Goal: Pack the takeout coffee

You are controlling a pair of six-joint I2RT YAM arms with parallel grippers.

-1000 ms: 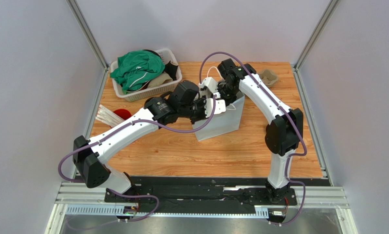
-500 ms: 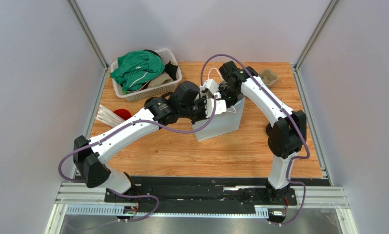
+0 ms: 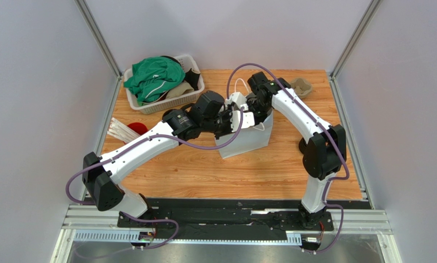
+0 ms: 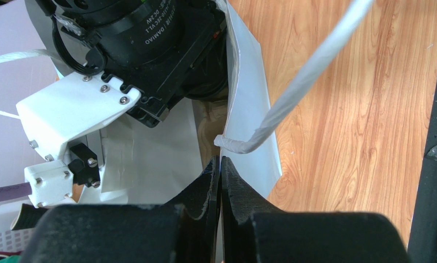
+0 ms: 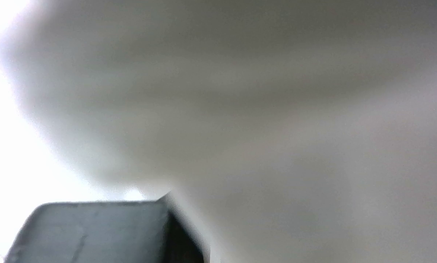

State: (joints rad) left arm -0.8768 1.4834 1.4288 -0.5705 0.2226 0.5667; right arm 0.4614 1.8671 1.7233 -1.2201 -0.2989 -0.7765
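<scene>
A white paper bag (image 3: 249, 140) stands open mid-table. My left gripper (image 3: 229, 121) is at its near-left rim; in the left wrist view the left gripper (image 4: 220, 160) is shut, pinching the thin edge of the bag (image 4: 248, 109) just below its twisted paper handle (image 4: 308, 71). My right gripper (image 3: 252, 114) reaches down into the bag's mouth. The right wrist view is filled by blurred white bag wall (image 5: 286, 109), with one dark finger (image 5: 94, 230) at the bottom left. That gripper most likely holds something thin, but what it holds is hidden. The takeout coffee is out of view.
A white basket (image 3: 149, 107) of green and dark cloth sits at the back left. A red cup with white straws (image 3: 128, 129) lies at the left edge. A brown pulp cup holder (image 3: 301, 86) is at the back right corner. Grey walls close three sides.
The right arm's elbow has swung slightly right and its wrist has sunk a little toward the bag. The left arm and the bag have stayed put.
</scene>
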